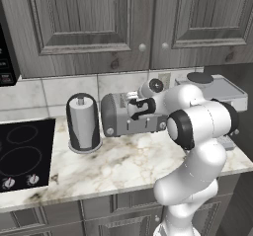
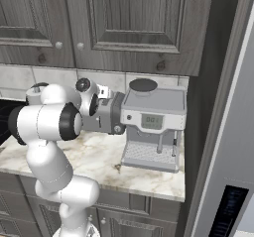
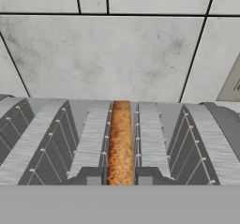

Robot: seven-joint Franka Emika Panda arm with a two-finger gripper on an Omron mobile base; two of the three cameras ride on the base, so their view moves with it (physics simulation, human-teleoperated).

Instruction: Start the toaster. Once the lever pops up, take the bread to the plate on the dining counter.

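Note:
The grey toaster stands on the marble worktop against the tiled wall, and my arm reaches over its top. In the hand view I look down into its slots. The bread, a tan slice seen edge-on, stands in the middle slot. My gripper is at the near end of that slot, with a dark fingertip on each side of the slice, shut on the bread. From the right base view the toaster is partly hidden behind my wrist. The plate and the dining counter are out of view.
A dark paper-towel holder stands left of the toaster and a black cooktop lies further left. The silver coffee machine stands close on the toaster's right. Wood cabinets hang overhead. A tall appliance closes the right side.

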